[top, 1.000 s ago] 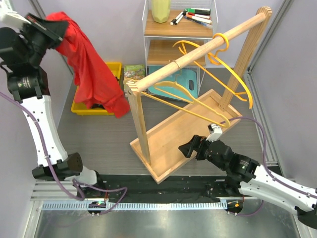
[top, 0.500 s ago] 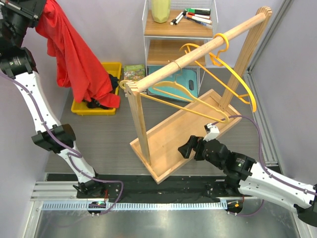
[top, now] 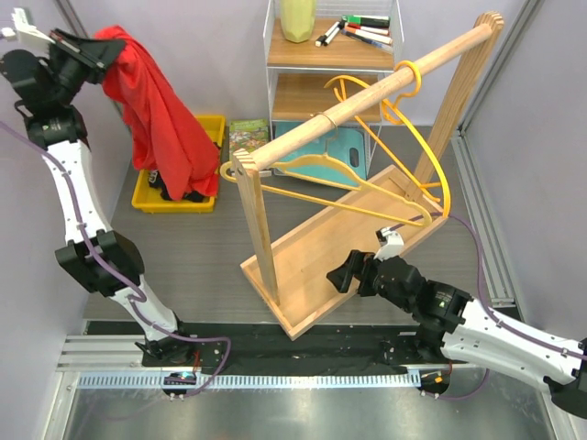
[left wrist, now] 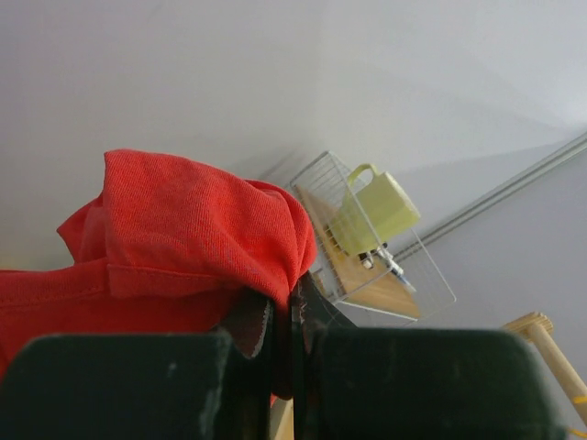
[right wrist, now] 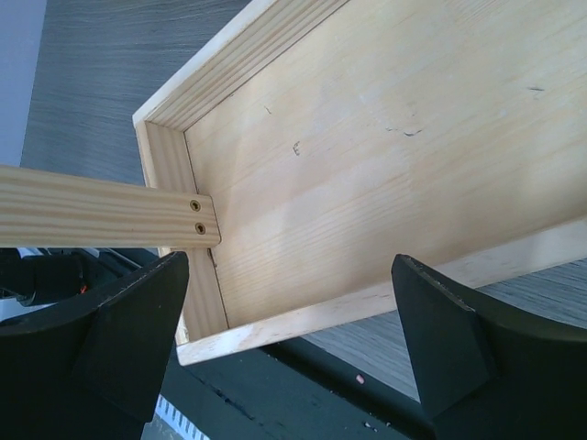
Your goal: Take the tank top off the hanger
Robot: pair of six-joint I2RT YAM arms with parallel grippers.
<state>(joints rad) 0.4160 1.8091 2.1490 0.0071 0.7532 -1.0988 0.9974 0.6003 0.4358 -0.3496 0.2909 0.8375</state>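
Grasps tank top [top: 151, 110] in clenched left gripper [top: 94, 52], high at 10 o'clock, likely to hang clear of hangers [top: 321, 170], with right gripper [top: 345, 275] released at 5 o'clock.

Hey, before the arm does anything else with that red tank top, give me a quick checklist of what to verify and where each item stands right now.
1. Left hand shut on the red tank top: ok, fabric is pinched between its fingers.
2. Tank top free of the yellow hangers: ok, they hang bare on the rod.
3. Tank top above the yellow bin: ok, its lower edge hangs at the bin.
4. Hem touching what lies in the bin: cannot tell.
5. Right hand open and empty: ok, it sits by the wooden rack base.
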